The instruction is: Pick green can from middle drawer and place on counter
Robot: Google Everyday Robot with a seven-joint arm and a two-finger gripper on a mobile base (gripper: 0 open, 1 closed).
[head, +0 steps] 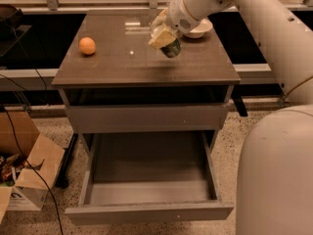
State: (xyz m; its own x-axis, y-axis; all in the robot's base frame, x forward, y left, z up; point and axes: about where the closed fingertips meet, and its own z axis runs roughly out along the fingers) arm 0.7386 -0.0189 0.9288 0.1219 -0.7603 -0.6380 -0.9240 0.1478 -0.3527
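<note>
My gripper [163, 37] is shut on the green can [171, 48] and holds it tilted a little above the counter [117, 62], right of its middle. The can's dark green body sticks out below the pale fingers [159, 36]. The middle drawer [146, 177] is pulled open below, and nothing shows in its grey tray. My white arm comes in from the upper right.
An orange [87, 45] lies on the counter's left side. A white bowl [199, 29] sits at the counter's back right. The upper drawer front [146, 117] is closed. An open cardboard box [24, 173] stands on the floor at left.
</note>
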